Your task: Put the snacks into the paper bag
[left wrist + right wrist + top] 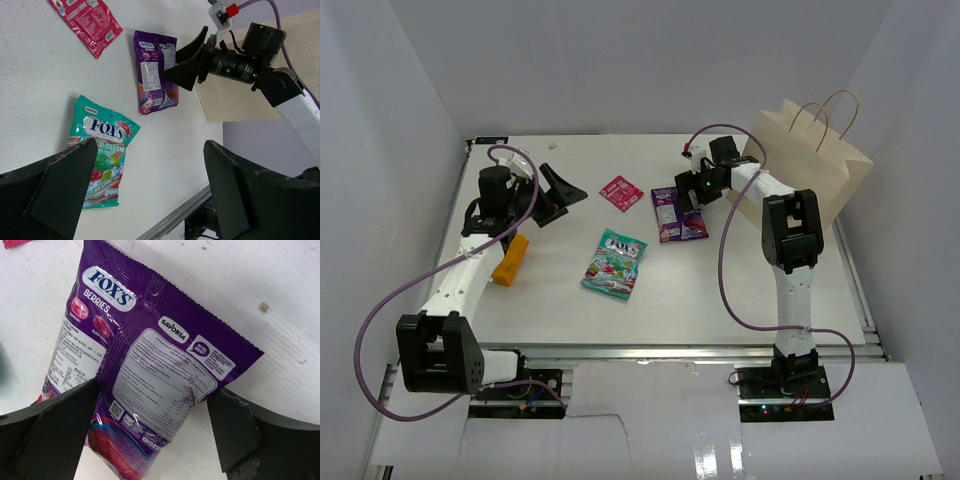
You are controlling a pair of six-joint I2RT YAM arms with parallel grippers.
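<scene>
1. Over the purple packet (150, 350), the right gripper (152, 395) has its fingers spread wide, one over the packet's middle and the other at its right edge. Nothing is clamped yet, and I cannot tell whether the tips touch the table (720, 290). The stance suits closing in on the packet for a pick.
2. Purple packet: lies flat with its back panel up, just beside the paper bag (815, 165). It reads "FOX'S", "BERRIES" and "SAVORIA"; the nutrition print is too fine to read.
3. Paper bag: beige, upright at the far right corner with its twine handles up. It is the nearest thing to the right arm, so probably that arm's drop point. Its inside is hidden.
4. Left gripper (150, 147): fingers wide apart and holding nothing, raised over the far left of the table, well apart from the bag.
5. Teal-green packet (614, 263): flat near the centre with its front up. It reads "FOX'S" and "BLOSSOM".
6. Pink-red square packet (620, 190): flat, farther back, with unreadable lettering.
7. Orange packet (510, 258): beside the left arm's forearm, no print visible.
8. Judgement: all four snacks remain on the table, so bagging is at its first pick.
</scene>
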